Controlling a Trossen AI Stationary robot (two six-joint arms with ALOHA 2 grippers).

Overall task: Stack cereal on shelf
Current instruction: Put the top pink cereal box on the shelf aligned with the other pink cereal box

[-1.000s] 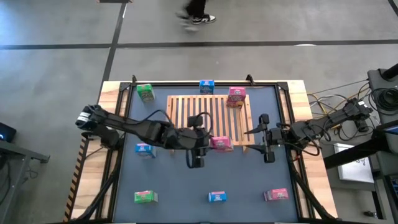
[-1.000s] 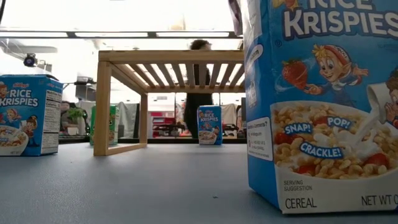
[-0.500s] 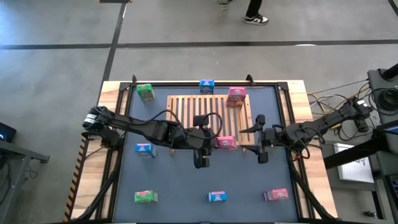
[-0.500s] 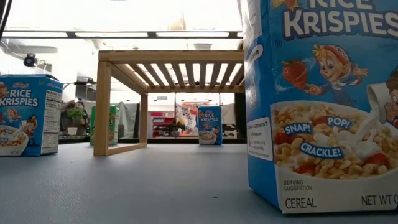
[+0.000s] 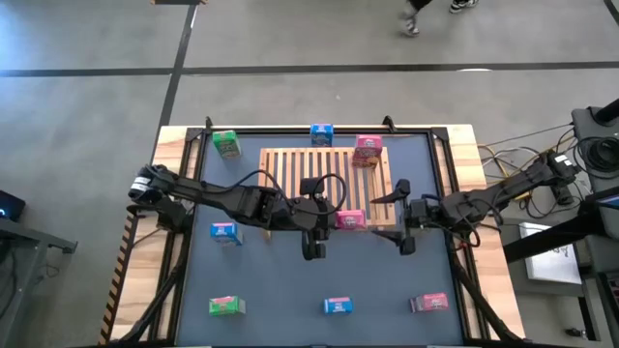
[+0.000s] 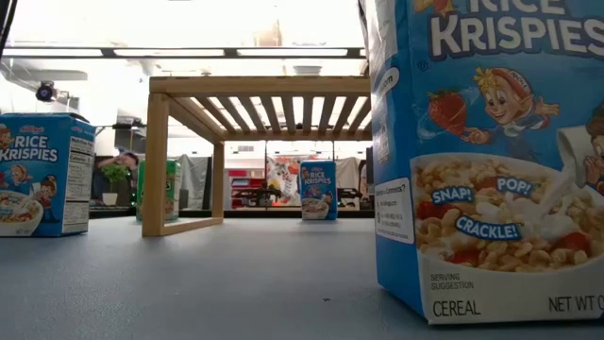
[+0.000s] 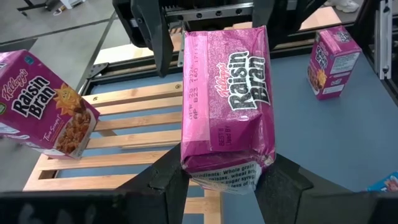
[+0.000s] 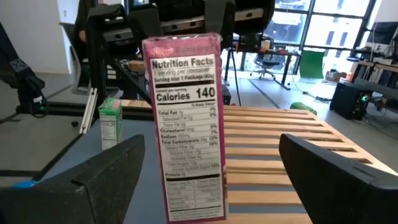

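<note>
My left gripper (image 7: 222, 177) is shut on a pink Raisin Bran box (image 5: 350, 220) over the near right corner of the wooden slatted shelf (image 5: 300, 174). My right gripper (image 5: 402, 218) is open just right of that box, its fingers (image 8: 93, 180) standing apart on either side of it. A second pink box (image 5: 368, 152) stands on the shelf's far right corner. Blue boxes (image 5: 321, 133) (image 5: 223, 232) (image 5: 338, 306), green boxes (image 5: 225, 144) (image 5: 224, 306) and a pink box (image 5: 429, 303) stand on the table. My left gripper pinches the box's upper end (image 7: 224, 163) between its two fingers (image 7: 166, 182), one on each broad face. The fingers come from above, slanting from the table's left. The box is upright below them, its nutrition panel (image 8: 185, 124) facing my right gripper. Whether its lower end touches the slats does not show.
In the low view a large blue Rice Krispies box (image 6: 491, 151) stands close to the camera and hides the shelf's right part. A person's feet (image 5: 430, 12) are on the floor beyond the table. Bare grey mat (image 5: 280, 280) lies between the shelf and the near row of boxes.
My left gripper has carried the pink box a little toward the table's right edge along the shelf's near side. My right gripper has moved toward the table's left edge, closer to the box, staying open. A person has walked across the floor behind the table.
</note>
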